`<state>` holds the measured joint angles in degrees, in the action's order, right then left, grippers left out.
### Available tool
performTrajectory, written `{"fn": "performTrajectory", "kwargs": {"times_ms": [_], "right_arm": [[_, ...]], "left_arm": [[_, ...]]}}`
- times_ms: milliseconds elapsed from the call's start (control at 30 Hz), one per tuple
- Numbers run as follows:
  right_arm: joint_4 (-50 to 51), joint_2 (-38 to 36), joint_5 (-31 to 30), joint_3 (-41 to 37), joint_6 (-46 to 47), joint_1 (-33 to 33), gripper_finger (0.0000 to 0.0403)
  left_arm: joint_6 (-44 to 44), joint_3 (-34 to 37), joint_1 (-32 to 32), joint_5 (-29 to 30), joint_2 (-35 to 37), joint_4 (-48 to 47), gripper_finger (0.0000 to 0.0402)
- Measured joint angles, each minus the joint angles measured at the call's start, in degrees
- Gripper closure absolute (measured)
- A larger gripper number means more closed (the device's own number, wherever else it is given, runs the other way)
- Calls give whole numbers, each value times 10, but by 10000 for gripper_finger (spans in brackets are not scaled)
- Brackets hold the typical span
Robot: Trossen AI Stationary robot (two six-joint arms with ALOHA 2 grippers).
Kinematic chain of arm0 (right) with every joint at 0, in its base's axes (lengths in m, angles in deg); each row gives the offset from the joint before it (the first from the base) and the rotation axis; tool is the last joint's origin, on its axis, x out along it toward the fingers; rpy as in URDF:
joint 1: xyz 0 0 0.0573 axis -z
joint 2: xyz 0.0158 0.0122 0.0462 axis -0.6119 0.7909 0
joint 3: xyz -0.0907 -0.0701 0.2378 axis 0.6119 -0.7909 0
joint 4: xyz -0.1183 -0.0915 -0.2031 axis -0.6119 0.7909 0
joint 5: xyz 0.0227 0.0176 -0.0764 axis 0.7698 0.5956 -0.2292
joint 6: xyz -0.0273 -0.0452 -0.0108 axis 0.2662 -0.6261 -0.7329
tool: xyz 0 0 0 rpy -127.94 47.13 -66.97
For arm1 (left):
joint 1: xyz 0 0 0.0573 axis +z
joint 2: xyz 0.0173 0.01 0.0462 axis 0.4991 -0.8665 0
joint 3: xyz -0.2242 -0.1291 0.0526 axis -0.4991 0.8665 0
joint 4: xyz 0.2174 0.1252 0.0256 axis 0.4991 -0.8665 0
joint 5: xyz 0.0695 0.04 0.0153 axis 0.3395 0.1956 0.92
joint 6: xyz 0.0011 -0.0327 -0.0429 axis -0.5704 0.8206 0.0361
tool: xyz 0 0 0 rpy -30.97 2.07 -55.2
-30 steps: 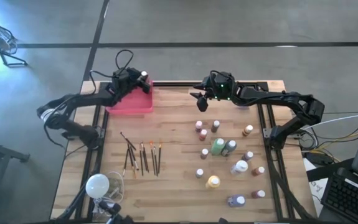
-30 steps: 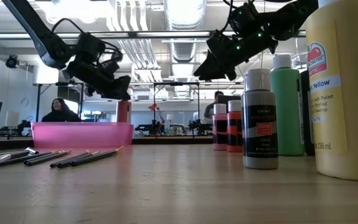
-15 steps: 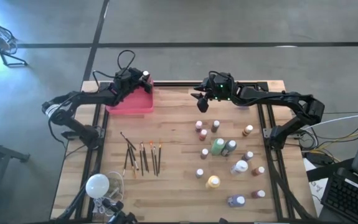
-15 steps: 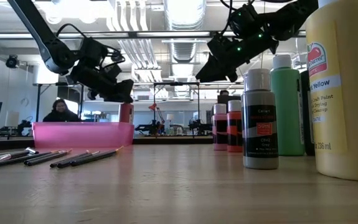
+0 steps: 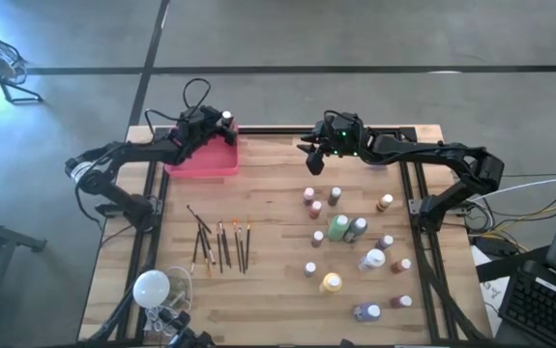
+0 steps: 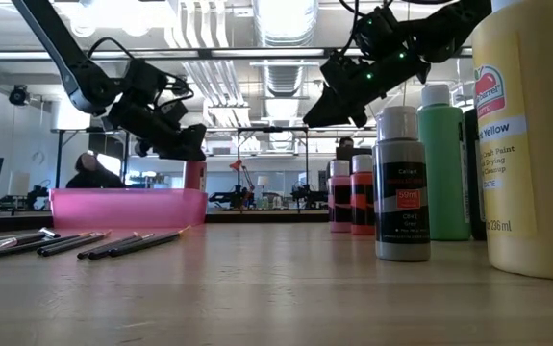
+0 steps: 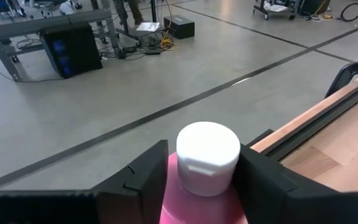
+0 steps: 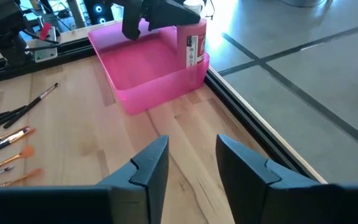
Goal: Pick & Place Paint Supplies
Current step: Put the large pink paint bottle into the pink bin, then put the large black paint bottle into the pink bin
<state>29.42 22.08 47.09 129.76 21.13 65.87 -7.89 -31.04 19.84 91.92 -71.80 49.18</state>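
The wooden tabletop (image 5: 278,280) stood on a grey concrete floor, the pink tray (image 5: 203,159) at its far edge. Compared with a second earlier, the left gripper (image 5: 221,123) had barely moved over the tray's corner, jaws flanking the pink bottle (image 7: 207,163); the grip is unclear. The right wrist view showed the right gripper (image 8: 191,158) with jaws apart and empty beside the tray; brushes (image 5: 219,245) lay nearer.

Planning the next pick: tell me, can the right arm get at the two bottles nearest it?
Probably yes. The right gripper hangs empty above bare wood, just beyond the nearest bottles, and nothing lies between them. The left gripper is away over the pink bin.
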Motion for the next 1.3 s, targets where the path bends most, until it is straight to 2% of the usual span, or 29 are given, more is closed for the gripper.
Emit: {"fn": "performTrajectory", "kwargs": {"times_ms": [400, 767, 867, 1100, 1300], "right_arm": [[0, 0, 0, 0, 1, 0, 280], [0, 0, 0, 0, -5, 0, 280], [-1, 0, 0, 0, -3, 0, 275], [-24, 0, 0, 0, -3, 0, 257], [-41, 0, 0, 6, -2, 0, 243]], "left_arm": [[-20, -2, 0, 3, 41, -51, 150], [-19, -4, 0, 0, 122, -47, 147], [-3, -4, -1, -34, 152, -45, 147], [38, -4, -27, -162, 196, -12, 149], [13, -34, -119, -165, 181, -28, 149]]}}
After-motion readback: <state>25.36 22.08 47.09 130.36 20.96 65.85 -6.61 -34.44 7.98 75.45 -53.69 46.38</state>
